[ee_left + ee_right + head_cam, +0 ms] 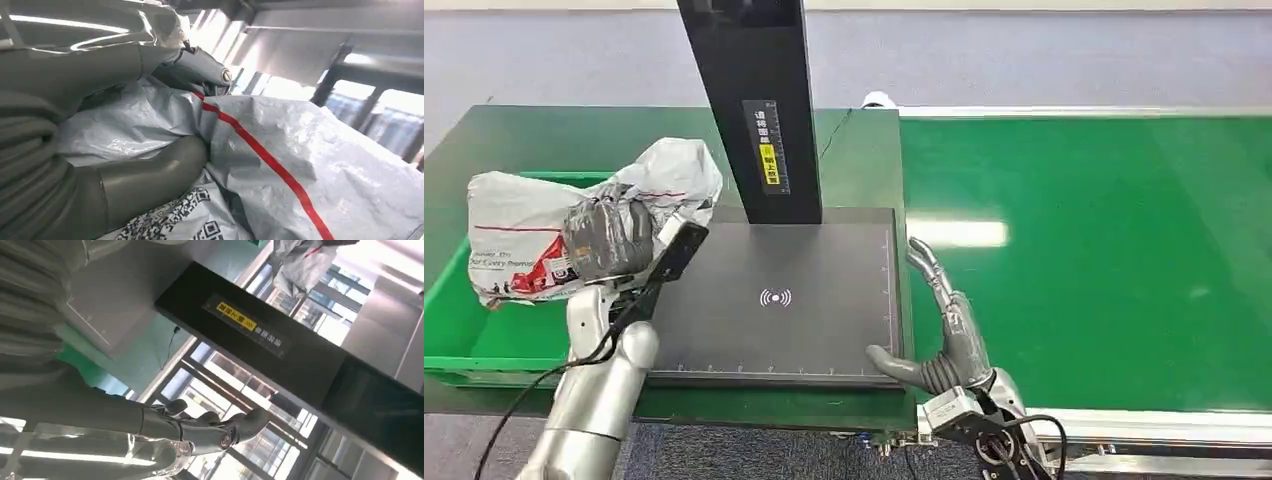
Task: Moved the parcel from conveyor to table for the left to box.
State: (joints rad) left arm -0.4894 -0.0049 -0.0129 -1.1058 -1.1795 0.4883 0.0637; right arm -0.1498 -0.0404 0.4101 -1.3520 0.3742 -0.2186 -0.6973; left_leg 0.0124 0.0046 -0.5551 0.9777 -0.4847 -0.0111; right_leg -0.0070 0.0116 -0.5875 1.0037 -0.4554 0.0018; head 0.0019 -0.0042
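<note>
Left hand [607, 238] around half-hidden parcel [519, 225]

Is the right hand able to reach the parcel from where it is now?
Probably not easily. The right hand is open at the scanner pad's right edge, while the left hand holds the parcel over the green bin on the far side. The black post stands between them.

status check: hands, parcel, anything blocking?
Left hand grips parcel, held over green bin. Right hand open at scanner pad edge. Nothing seen in the way.
</note>
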